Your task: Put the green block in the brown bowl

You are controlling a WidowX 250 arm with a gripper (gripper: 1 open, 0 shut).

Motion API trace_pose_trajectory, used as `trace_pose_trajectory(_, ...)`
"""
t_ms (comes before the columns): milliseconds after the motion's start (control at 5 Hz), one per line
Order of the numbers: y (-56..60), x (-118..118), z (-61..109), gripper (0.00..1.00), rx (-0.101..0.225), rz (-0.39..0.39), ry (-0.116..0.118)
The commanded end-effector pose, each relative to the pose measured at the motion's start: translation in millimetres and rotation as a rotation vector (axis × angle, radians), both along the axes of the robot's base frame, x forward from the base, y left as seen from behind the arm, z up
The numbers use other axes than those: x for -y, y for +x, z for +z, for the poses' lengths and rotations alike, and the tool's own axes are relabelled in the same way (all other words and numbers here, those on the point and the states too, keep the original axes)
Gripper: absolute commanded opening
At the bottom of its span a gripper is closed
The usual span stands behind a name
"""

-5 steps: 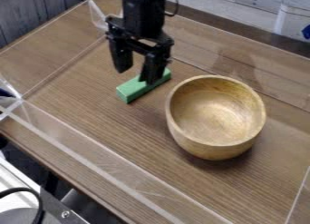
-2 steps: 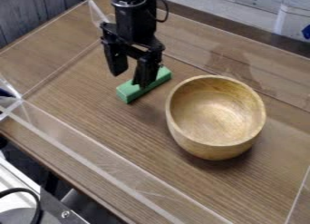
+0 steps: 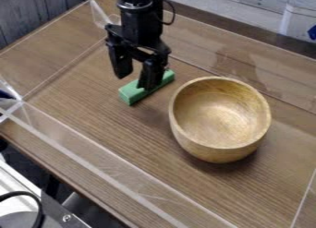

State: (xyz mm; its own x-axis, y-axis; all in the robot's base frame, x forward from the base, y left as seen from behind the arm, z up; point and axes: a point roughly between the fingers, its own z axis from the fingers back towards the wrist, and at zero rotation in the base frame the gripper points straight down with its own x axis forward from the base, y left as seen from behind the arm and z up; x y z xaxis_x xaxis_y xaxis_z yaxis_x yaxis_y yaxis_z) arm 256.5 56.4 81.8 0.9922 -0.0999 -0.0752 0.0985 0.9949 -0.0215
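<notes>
The green block (image 3: pixel 135 91) lies flat on the wooden table, just left of the brown bowl (image 3: pixel 220 118). My black gripper (image 3: pixel 137 75) hangs straight down over the block with its jaws open, one finger on each side of the bar. The fingertips (image 3: pixel 153 77) sit close above the block, and part of its middle is hidden behind them. Nothing is held. The bowl stands upright and its hollow is empty.
A clear low wall (image 3: pixel 74 130) runs along the table's front and left edges. Another clear panel (image 3: pixel 265 40) borders the back right. Dark equipment (image 3: pixel 25 209) sits below the table's front corner.
The gripper has shifted slightly left and a little lower over the block. Block and bowl have not moved.
</notes>
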Motion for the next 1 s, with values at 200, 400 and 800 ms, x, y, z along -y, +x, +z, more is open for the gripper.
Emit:
trace_pose_trajectory(200,7.9,1.6,15.8,1.0,0.065,-0.02,0.022)
trace_pose_trajectory(400,10.0,-0.8,14.4,1.0,0.073,-0.023,0.02)
trace_pose_trajectory(800,11.3,-5.1,11.9,1.0,0.078,-0.025,0.014)
